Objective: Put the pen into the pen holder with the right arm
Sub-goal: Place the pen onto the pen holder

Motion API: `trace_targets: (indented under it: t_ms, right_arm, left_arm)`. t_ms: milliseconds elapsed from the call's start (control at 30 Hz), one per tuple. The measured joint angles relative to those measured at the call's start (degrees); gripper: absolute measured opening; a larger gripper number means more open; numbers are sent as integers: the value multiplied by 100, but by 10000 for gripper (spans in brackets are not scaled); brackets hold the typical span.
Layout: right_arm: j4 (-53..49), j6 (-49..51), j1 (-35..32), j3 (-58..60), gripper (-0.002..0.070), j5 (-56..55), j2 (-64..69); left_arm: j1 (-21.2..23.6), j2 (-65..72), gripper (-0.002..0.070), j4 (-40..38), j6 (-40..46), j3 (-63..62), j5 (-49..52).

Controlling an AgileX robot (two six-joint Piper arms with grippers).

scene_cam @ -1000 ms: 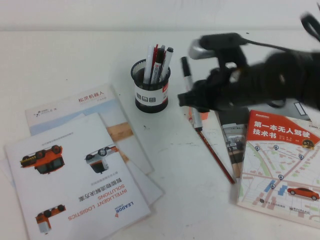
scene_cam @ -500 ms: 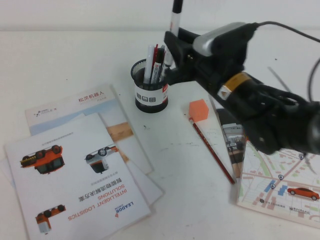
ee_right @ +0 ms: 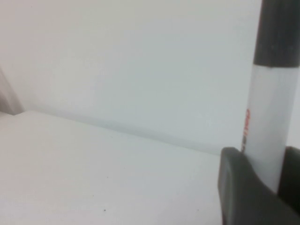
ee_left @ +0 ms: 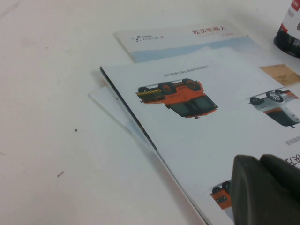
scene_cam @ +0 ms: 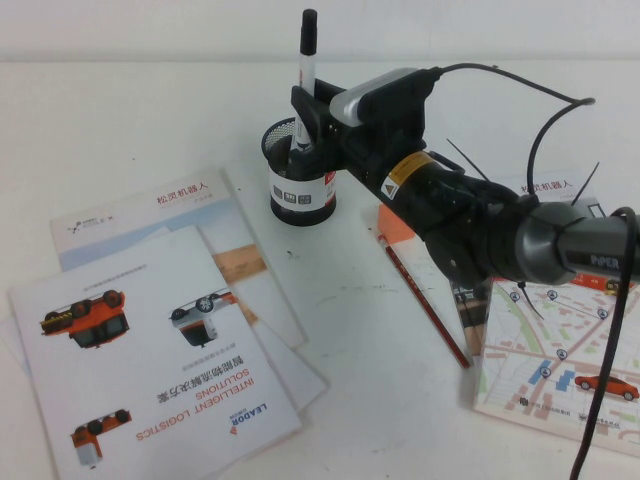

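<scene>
Pickup and carry done: white-barrelled marker pen (scene_cam: pixel 306 75) clamped upright, cap up, in right end effector (scene_cam: pixel 305 125) directly above black mesh pen holder (scene_cam: pixel 302 180), lower end apparently at its rim. Remaining: lowering and release. Left end effector (ee_left: pixel 267 190) low in front of brochures (ee_left: pixel 197 122); opening impossible to tell.

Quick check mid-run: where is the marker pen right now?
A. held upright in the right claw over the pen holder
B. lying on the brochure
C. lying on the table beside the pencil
A: the right claw grips the pen upright, black cap up, over the pen holder; only the left claw's tip shows in front of the brochures.
</scene>
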Motion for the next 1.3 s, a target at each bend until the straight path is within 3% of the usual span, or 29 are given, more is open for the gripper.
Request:
trace_targets:
  t_ms: [800, 867, 1000, 1100, 1167, 1233, 1300]
  right_arm:
    - [2, 0, -35, -564, 127, 119, 554]
    - [2, 0, -38, -573, 162, 122, 554]
    - [-9, 0, -48, -573, 330, 238, 554]
    - [-9, 26, -48, -573, 396, 175, 554]
    - [-9, 214, -48, -573, 391, 64, 538]
    - [-9, 452, -48, -537, 342, -18, 458]
    - [-9, 595, -60, -376, 210, -74, 198]
  left_arm:
    - [0, 0, -3, 0, 0, 0, 0]
    - [0, 0, -3, 0, 0, 0, 0]
    - [0, 0, -3, 0, 0, 0, 0]
    - [0, 0, -3, 0, 0, 0, 0]
    - [0, 0, -3, 0, 0, 0, 0]
    - [0, 0, -2, 0, 0, 0, 0]
    - [0, 0, -2, 0, 0, 0, 0]
